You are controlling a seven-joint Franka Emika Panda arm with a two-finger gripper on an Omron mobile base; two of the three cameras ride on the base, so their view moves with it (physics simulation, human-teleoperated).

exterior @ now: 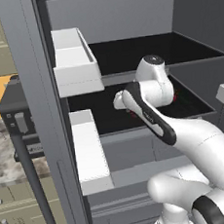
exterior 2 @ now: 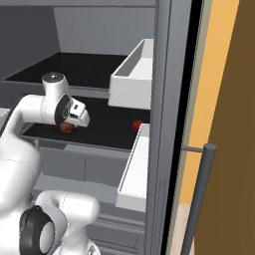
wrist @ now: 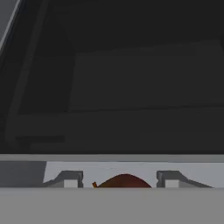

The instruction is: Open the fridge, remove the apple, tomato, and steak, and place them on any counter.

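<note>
The fridge [exterior: 31, 93] stands open, and my arm reaches onto its lower black shelf [exterior 2: 109, 132]. The apple [wrist: 124, 180], a dark red-brown ball, lies on that shelf between my two fingertips [wrist: 72, 179], with a small gap on each side. From the right base view, my gripper [exterior 2: 69, 124] hangs just over the apple [exterior 2: 65, 128]. The gripper is open around it. The tomato [exterior 2: 137, 125] is a small red ball further right on the same shelf, and it peeks out behind my arm [exterior: 178, 97]. The steak is hidden. A strip of the speckled counter [exterior: 1, 155] lies beyond the left door.
White door bins [exterior: 74, 64] [exterior 2: 134, 74] jut out at both sides of the shelf opening, with lower bins [exterior: 88, 150] beneath. A dark appliance [exterior: 16, 114] sits on the counter. Long bar handles [exterior 2: 199, 199] stand near the open doors. An upper black shelf [exterior: 142, 52] lies above my hand.
</note>
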